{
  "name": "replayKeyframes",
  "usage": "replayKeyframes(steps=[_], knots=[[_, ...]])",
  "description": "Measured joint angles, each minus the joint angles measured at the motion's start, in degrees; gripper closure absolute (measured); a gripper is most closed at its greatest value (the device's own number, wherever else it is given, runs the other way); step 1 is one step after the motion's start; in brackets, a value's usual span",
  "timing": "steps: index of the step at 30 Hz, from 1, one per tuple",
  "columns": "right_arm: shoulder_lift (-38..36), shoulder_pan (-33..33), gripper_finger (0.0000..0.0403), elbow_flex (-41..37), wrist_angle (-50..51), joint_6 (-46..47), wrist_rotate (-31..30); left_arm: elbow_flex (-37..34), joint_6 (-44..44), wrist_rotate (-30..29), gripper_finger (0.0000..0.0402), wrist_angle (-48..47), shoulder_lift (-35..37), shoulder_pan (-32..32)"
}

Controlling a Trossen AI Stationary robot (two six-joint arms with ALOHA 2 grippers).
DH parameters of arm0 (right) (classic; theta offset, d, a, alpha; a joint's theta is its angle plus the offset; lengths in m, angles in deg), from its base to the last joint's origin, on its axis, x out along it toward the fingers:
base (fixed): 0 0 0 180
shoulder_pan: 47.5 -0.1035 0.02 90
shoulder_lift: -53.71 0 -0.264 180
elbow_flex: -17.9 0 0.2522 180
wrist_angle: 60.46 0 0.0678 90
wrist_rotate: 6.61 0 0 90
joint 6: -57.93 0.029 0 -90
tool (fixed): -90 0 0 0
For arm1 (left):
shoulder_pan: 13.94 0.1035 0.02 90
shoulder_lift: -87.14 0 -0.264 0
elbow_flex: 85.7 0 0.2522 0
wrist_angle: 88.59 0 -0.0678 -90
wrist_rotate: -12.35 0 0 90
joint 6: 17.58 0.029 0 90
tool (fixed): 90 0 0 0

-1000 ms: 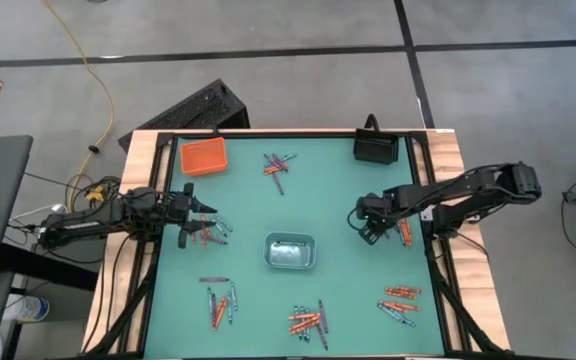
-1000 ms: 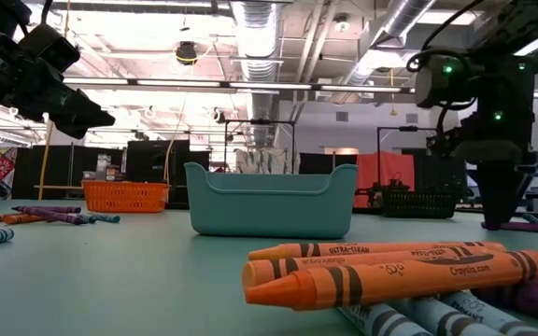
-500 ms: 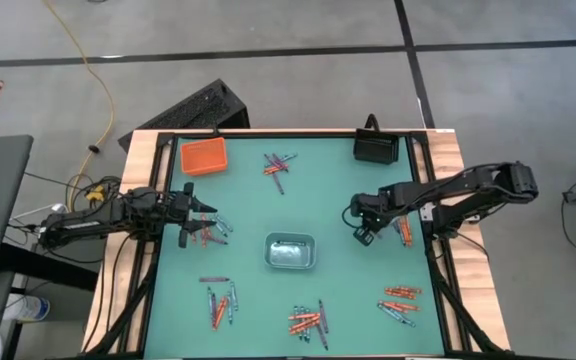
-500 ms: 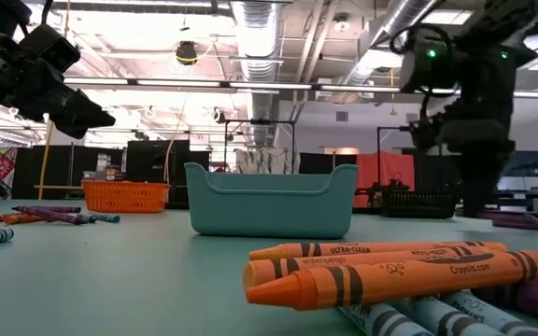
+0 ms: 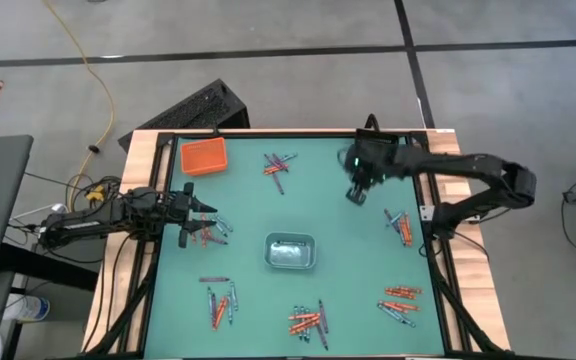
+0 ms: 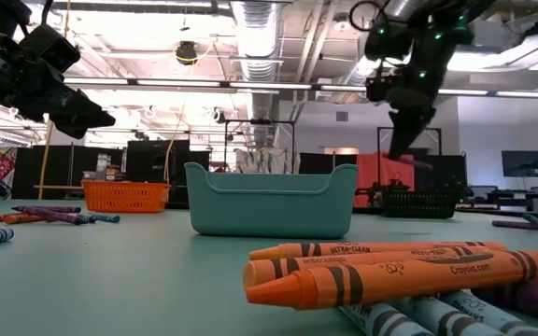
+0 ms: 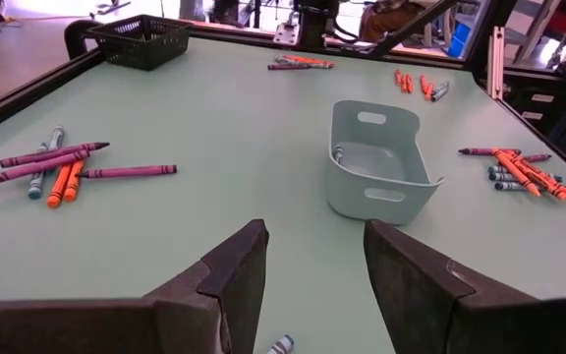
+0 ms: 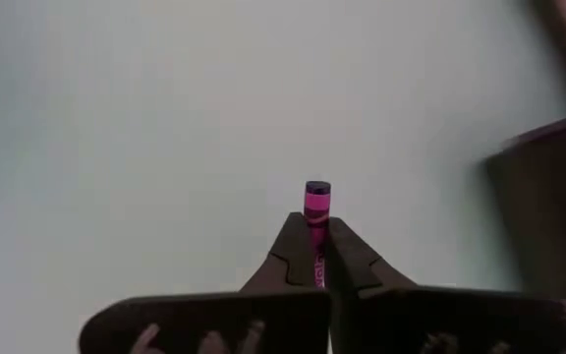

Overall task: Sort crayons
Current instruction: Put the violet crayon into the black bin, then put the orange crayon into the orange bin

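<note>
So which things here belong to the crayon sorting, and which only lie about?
Job:
- thin orange, blue and purple wax crayons
- purple crayon in right gripper
- orange basket, black basket, grey-blue tray

Lying about:
- yellow floor cable

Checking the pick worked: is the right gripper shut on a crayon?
Yes. In its wrist view the right gripper is shut on a purple-pink crayon, whose tip sticks out past the fingers.

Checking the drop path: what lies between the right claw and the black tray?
Nothing: in the high view, only bare green mat separates the right claw, shut on a pink crayon, from the black tray.
</note>
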Motion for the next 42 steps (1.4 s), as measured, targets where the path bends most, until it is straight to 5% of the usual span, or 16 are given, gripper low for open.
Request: replayKeyframes(steps=[9, 15, 22, 27, 35, 42], knots=[[4.6, 23.9, 0.0402, 5.7, -0.1, -22.1, -0.1, 0.0, 0.0, 0.0, 0.0239, 0.0, 0.0, 0.0], [14.2, 31.8, 0.0403, 9.4, 0.2, -28.5, 1.1, 0.0, 0.0, -0.1, 0.0239, 0.0, 0.0, 0.0], [23.0, 32.5, 0.0392, 13.2, 3.0, -30.7, 1.2, 0.0, 0.0, -0.1, 0.0239, 0.0, 0.0, 0.0], [24.0, 32.0, 0.0338, 13.4, 2.0, -30.3, -0.8, 0.0, 0.0, -0.1, 0.0239, 0.0, 0.0, 0.0], [17.9, 30.0, 0.0236, 15.1, 3.4, -26.4, -1.6, 0.0, 0.0, -0.1, 0.0239, 0.0, 0.0, 0.0], [10.0, 24.9, 0.0204, 16.3, 11.6, -20.8, 2.7, 0.0, 0.0, -0.1, 0.0239, 0.0, 0.0, 0.0]])
